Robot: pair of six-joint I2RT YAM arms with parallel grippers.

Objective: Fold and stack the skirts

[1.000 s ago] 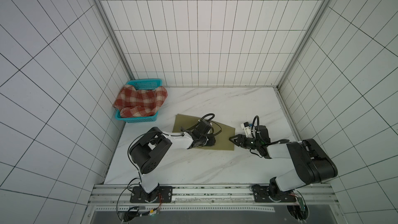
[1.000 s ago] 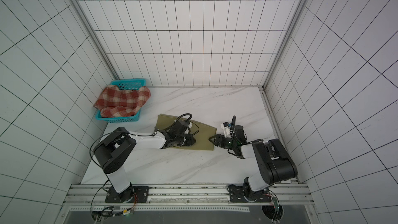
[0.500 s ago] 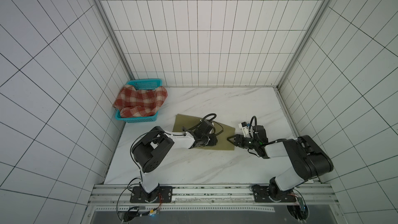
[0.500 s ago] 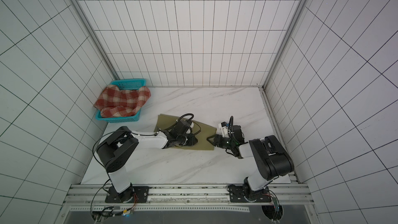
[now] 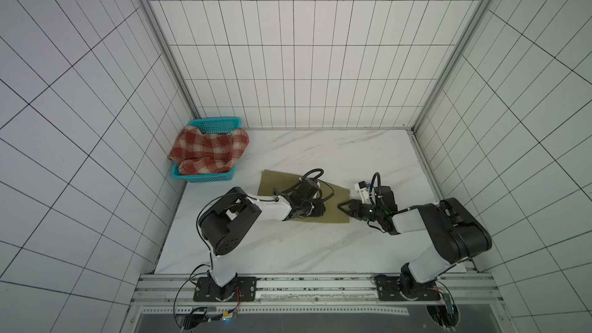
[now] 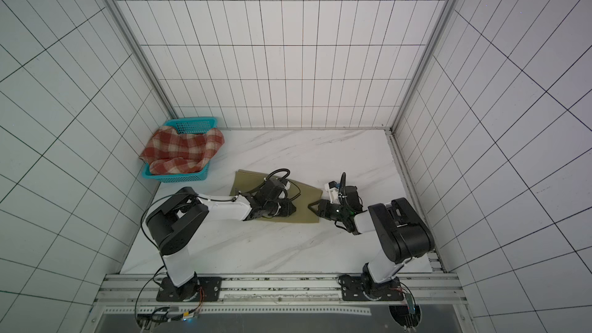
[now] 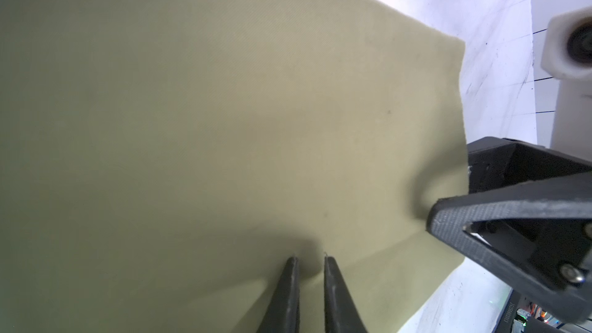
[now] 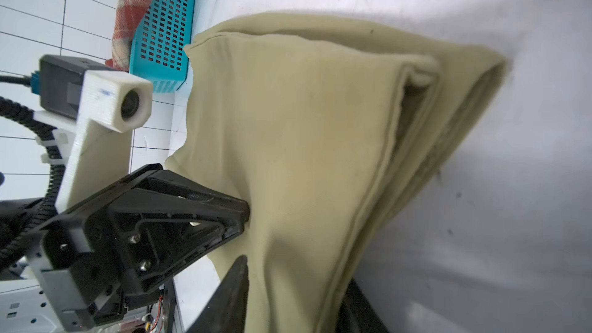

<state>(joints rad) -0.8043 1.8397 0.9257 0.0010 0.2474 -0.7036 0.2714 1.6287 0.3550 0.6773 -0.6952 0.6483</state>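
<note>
The olive skirt [image 5: 275, 184] [image 6: 246, 182] lies folded flat mid-table. The left gripper [image 5: 323, 211] [image 6: 294, 209] rests on its near middle. In the left wrist view its jaws [image 7: 309, 259] are nearly together, pinching a small ridge of the cloth [image 7: 224, 123]. The right gripper [image 5: 340, 207] [image 6: 310, 205] is at the skirt's right edge. In the right wrist view [image 8: 296, 270] one finger lies on top of the layered edge [image 8: 304, 139] and the other under it, closing on the cloth. The plaid skirt [image 5: 208, 148] [image 6: 182, 148] lies crumpled in the basket.
The teal basket [image 5: 205, 177] [image 6: 179, 177] [image 8: 163, 27] stands in the back left corner against the tiled wall. Bare marble table [image 5: 320, 152] stretches behind and in front of the olive skirt. Tiled walls close in on three sides.
The right gripper has slid left onto the olive skirt's right edge and its jaws have narrowed around it. The left gripper has stayed on the cloth.
</note>
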